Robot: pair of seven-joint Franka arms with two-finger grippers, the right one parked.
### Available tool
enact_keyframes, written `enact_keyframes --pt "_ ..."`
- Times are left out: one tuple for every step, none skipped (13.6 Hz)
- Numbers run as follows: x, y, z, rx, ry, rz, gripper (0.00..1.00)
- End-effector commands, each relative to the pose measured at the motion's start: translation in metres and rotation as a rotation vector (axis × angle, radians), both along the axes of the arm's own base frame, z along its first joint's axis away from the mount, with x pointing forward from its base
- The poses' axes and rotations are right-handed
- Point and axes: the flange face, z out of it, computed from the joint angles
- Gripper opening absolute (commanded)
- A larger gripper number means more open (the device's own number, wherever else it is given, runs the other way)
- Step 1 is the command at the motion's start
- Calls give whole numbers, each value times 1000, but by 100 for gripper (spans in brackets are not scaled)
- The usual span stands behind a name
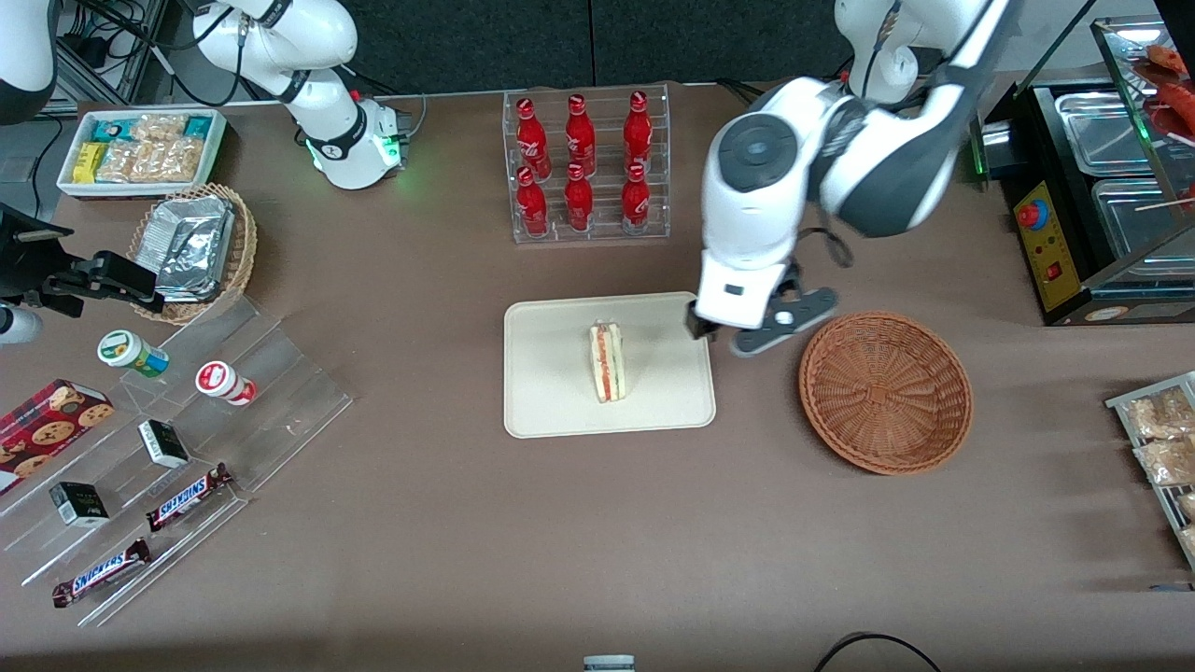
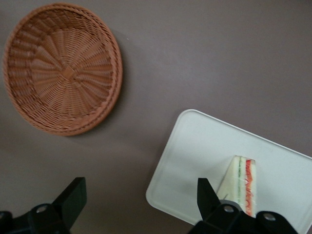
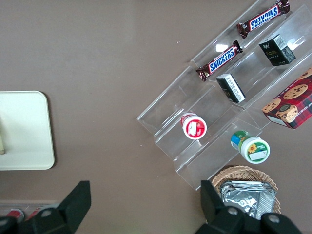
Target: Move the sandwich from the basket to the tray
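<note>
The sandwich (image 1: 608,362) lies on the cream-white tray (image 1: 551,392), near its middle, filling stripe up. It also shows in the left wrist view (image 2: 241,187) on the tray (image 2: 195,146). The reddish-brown wicker basket (image 1: 885,392) stands beside the tray toward the working arm's end and holds nothing; it also shows in the left wrist view (image 2: 62,68). My left gripper (image 1: 738,338) hangs above the table between the tray's corner and the basket. It is open and empty (image 2: 139,197), with one finger over the tray's edge next to the sandwich.
A clear rack of red bottles (image 1: 586,166) stands farther from the front camera than the tray. A tan basket of foil packets (image 1: 194,250), a white snack box (image 1: 140,149) and an acrylic shelf (image 1: 168,439) lie toward the parked arm's end. A food warmer (image 1: 1102,187) is at the working arm's end.
</note>
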Motion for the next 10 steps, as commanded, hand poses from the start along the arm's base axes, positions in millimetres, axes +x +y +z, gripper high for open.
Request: enact_keyframes --pt "-3 38 27 13 40 -42 100" --pt "0 55 36 -1 60 -56 100" --pt "-1 68 46 -19 70 -74 100" --pt "-1 79 51 -13 82 -90 100" --pt "-1 89 52 -2 107 -101 100" --pt "0 98 56 0 111 -120 100" --pt "0 108 62 2 112 -138 100" --pt "1 120 63 4 130 -154 100" --pt "1 127 64 8 147 -175 100" --pt "0 135 70 12 149 -185 100"
